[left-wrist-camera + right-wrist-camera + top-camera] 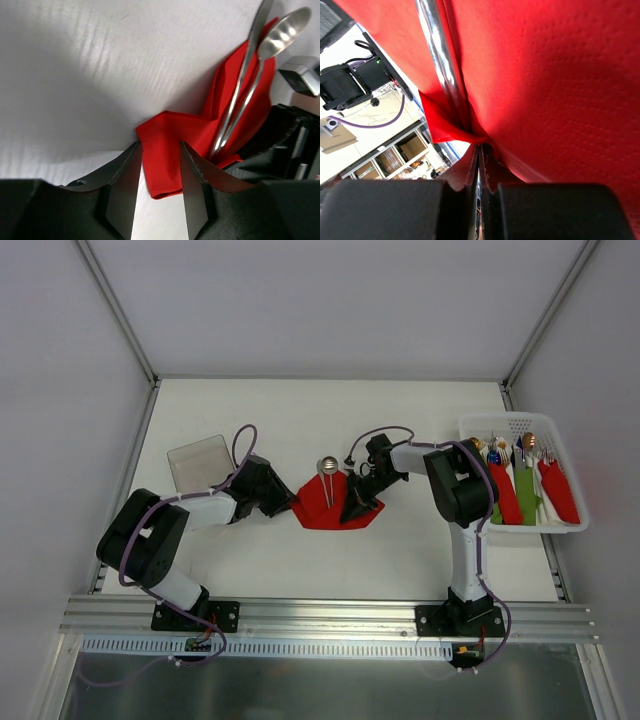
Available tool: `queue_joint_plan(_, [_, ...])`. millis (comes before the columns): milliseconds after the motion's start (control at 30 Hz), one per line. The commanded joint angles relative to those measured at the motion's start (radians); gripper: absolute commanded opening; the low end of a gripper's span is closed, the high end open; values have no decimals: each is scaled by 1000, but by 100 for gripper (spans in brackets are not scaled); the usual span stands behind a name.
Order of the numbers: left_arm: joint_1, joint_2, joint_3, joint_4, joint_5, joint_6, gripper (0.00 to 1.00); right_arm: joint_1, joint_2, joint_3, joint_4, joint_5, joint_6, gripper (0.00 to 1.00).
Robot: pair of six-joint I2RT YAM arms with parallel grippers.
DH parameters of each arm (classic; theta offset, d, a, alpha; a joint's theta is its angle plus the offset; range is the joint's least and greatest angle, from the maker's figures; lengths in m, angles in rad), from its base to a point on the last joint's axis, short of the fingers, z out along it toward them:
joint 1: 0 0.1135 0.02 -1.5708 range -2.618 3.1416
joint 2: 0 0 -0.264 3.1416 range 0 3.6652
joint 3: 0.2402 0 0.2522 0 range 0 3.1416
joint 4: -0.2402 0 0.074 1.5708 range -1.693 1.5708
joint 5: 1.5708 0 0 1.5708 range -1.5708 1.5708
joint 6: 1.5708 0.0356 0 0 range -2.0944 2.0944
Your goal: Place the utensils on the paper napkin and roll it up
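Your L gripper [160, 150] stands part-open, jaws astride the napkin's [170, 127] near corner w/o pinching it, prob. lined up to grab it. R gripper [480, 150] is clamped shut on the napkin's opposite edge, prob. to hold the fold over the utensils [280, 32]. They lie on the napkin, heads poking past its far side.

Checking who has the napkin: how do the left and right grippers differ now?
The left gripper has its jaws apart, a corner of the paper napkin showing in the gap; the right gripper is shut, pinching a fold of it. The left gripper sits at the napkin's left corner, the right gripper on its right side. Both are low at the napkin bearing the utensils.
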Motion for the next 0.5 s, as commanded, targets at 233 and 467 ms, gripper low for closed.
queue_joint_plan(233, [26, 87, -240, 528, 124, -95, 42, -13, 28, 8, -19, 97, -28, 2])
queue_joint_plan(467, [46, 79, -287, 552, 89, -104, 51, -13, 30, 6, -20, 99, -27, 2])
